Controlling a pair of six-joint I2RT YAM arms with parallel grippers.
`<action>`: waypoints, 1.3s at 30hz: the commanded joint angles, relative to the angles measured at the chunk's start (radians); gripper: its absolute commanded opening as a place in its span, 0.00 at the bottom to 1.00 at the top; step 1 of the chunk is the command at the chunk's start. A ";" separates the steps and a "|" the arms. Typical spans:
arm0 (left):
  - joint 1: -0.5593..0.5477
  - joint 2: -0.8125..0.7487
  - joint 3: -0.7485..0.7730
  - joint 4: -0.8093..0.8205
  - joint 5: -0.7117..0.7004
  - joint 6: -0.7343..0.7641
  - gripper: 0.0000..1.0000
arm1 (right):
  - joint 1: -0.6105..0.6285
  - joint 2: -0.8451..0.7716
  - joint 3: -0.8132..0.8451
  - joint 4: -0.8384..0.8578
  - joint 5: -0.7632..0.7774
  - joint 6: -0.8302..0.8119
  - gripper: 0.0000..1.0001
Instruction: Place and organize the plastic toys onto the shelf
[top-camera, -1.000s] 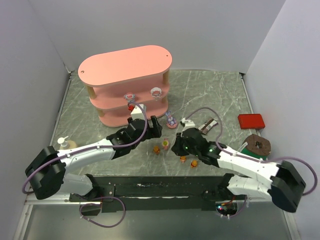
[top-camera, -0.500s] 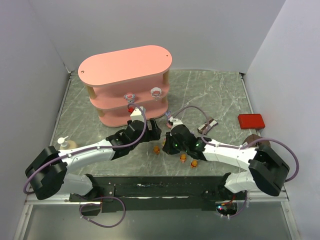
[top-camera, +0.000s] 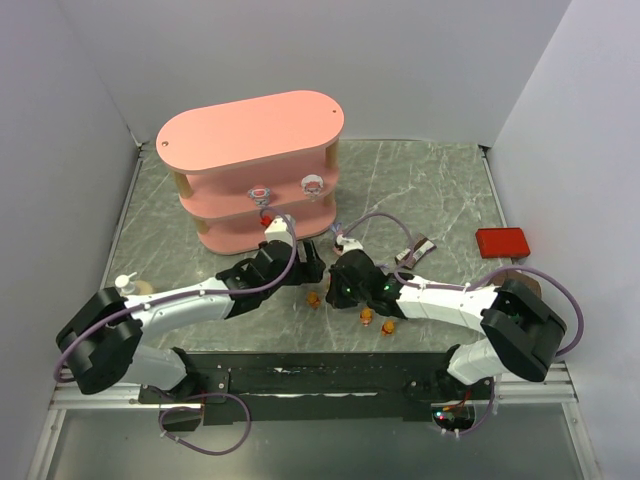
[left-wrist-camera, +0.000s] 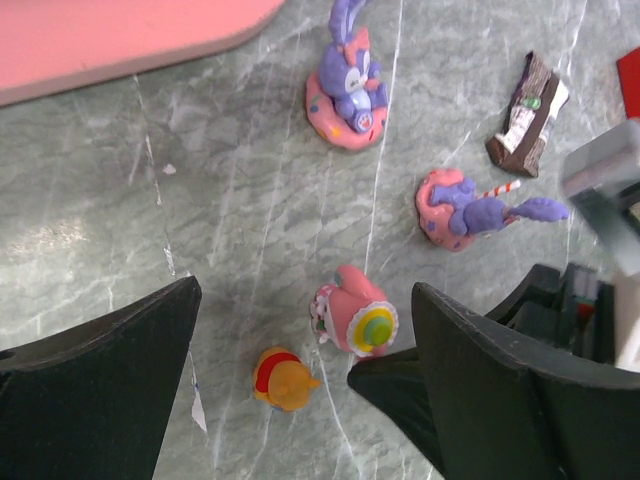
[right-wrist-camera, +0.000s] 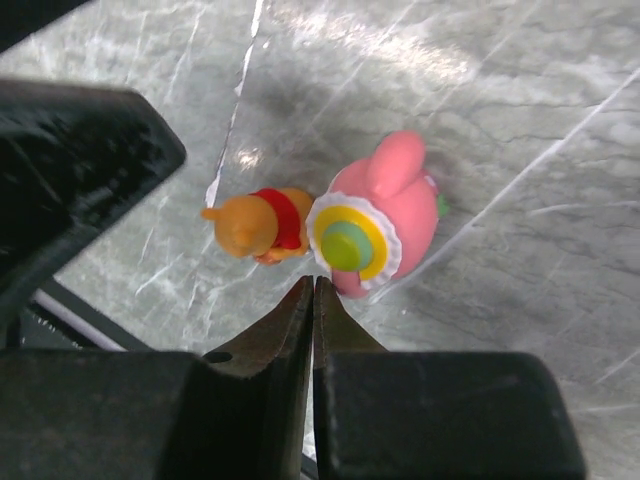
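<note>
Right claw (right-wrist-camera: 314, 283) leftward, near three bears (top-camera: 366, 317)

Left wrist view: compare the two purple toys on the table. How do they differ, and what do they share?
The far purple toy sits upright; the near purple toy lies on its side. The far one is closer to the shelf. Both are purple with pink bases.

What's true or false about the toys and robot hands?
1. The right hand is shut and empty. True.
2. The left hand is shut too. False: it is wide open.
3. The little orange plastic bear is beside the round pink-white plastic toy. True.
4. Small toys stand on the pink three-tier shelf. True.
5. The purple plastic toy in a pink ring is on that shelf. False: it is on the grey marbled table.
</note>
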 joint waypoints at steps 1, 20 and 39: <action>0.004 0.026 0.009 0.047 0.043 0.023 0.92 | -0.004 0.003 0.022 0.002 0.084 0.028 0.09; 0.004 0.097 0.043 0.081 0.147 0.055 0.89 | -0.018 -0.022 -0.001 -0.065 0.169 0.061 0.06; -0.092 0.227 0.136 0.069 0.133 0.259 0.99 | -0.022 -0.520 -0.025 -0.396 0.289 0.121 0.74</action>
